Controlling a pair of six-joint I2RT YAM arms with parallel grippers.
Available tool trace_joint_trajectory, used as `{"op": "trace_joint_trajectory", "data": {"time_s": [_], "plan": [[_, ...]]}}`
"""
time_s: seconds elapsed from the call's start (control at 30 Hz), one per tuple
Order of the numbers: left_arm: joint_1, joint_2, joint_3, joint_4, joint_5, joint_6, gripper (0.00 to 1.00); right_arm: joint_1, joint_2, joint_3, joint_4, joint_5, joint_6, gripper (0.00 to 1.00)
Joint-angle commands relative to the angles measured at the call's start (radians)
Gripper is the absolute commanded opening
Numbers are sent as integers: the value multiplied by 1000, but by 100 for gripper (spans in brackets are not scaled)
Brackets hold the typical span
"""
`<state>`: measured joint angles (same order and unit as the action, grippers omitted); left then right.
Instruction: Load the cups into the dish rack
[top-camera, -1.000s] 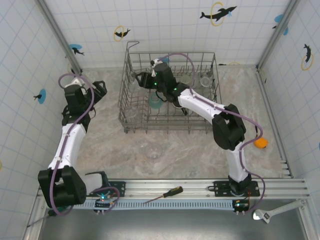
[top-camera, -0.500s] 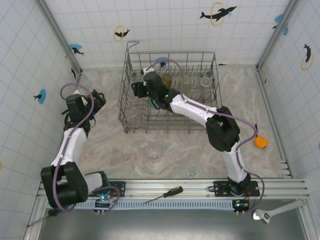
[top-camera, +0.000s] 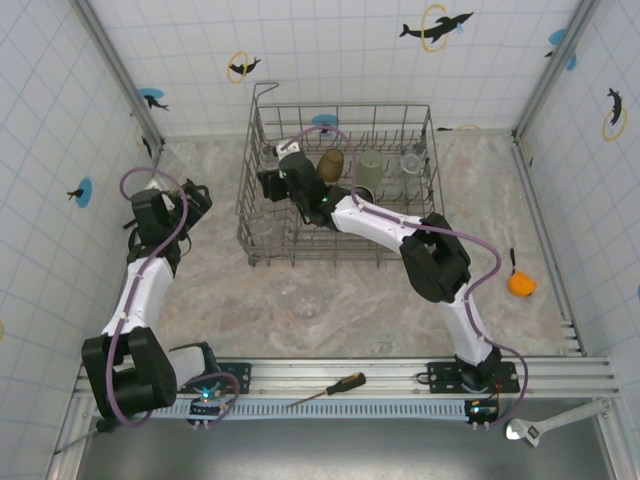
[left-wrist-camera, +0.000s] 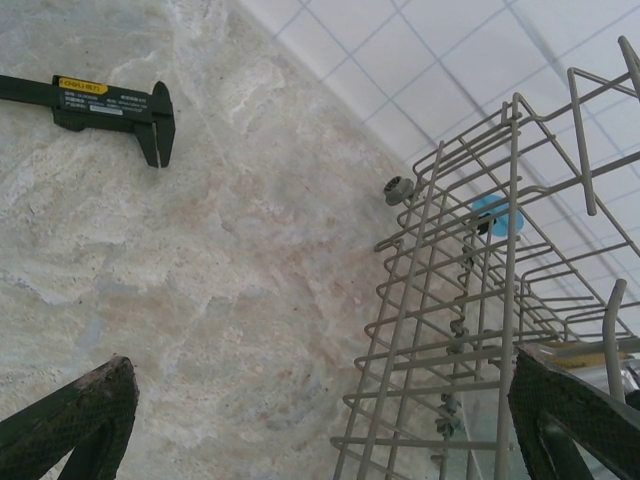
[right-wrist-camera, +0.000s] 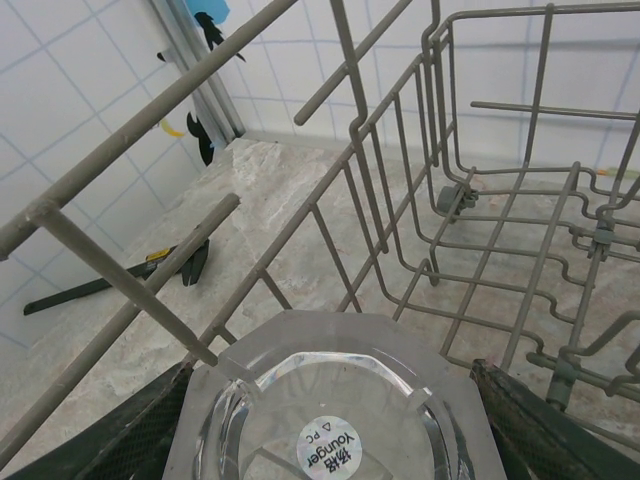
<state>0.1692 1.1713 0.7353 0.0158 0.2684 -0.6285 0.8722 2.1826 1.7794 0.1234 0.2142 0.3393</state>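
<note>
Grey wire forms the dish rack (top-camera: 330, 258), which stands toward 12 o'clock on the marbled table (top-camera: 220, 290) in the overhead view. The right arm reaches into it from 4 o'clock, and the right gripper (top-camera: 272, 182) sits at the rack's 9 o'clock side. The right wrist camera shows its dark fingers (right-wrist-camera: 540, 430) pressed against either side of a clear cup (right-wrist-camera: 340, 410). The cup is held upside down, with a round sticker on its base, low among the tines inside the rack.

Along the rack's far side stand an amber cup (top-camera: 331, 163) at 12 o'clock, a pale green cup (top-camera: 370, 170) at 1 o'clock and a clear tumbler (top-camera: 410, 162) at 2 o'clock. Another clear tumbler, the loose tumbler (top-camera: 308, 305), rests on the bare table at 6 o'clock from the rack, apart from it.

The left gripper (top-camera: 197, 195) hangs over the table at 9 o'clock from the rack, just beside its outer wall. Its fingers are spread wide with nothing between them. In the left wrist view a black caliper (left-wrist-camera: 110, 100) lies flat on the table at 10 o'clock.

An orange object (top-camera: 520, 284) sits at the table's 3 o'clock edge, and a screwdriver (top-camera: 335, 384) lies on the rail at 6 o'clock.
</note>
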Motion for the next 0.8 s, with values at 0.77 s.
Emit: {"op": "trace_joint_trajectory", "data": {"time_s": [0.77], "plan": [[2,-19,-20,18,28,-11,97,39,72,-14,190,83,-161,47]]}}
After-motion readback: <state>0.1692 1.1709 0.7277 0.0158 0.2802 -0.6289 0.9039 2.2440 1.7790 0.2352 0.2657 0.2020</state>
